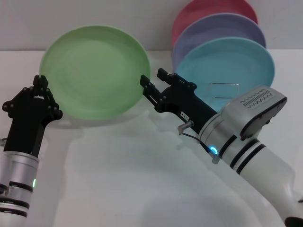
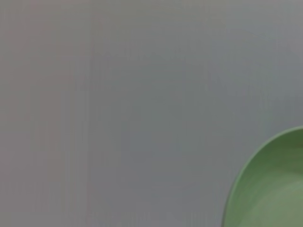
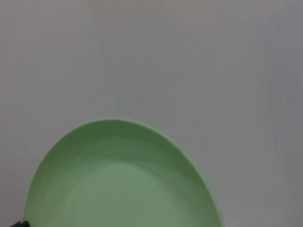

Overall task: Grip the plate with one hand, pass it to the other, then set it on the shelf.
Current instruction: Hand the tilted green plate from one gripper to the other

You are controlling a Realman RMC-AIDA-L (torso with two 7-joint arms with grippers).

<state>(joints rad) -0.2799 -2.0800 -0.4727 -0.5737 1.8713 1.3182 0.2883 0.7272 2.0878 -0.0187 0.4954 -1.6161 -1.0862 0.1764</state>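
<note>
The white desk (image 1: 142, 179) lies under everything. The plate (image 1: 94, 71) is round, shallow and soft green, held up above the desk. The left claw pinches its left edge. The right claw sits just beside the plate's right edge, fingers spread, not touching it.

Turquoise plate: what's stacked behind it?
Behind the turquoise plate stands a lavender plate, then a red plate; only their upper rims show. The wire rack is mostly hidden by the right gripper.
</note>
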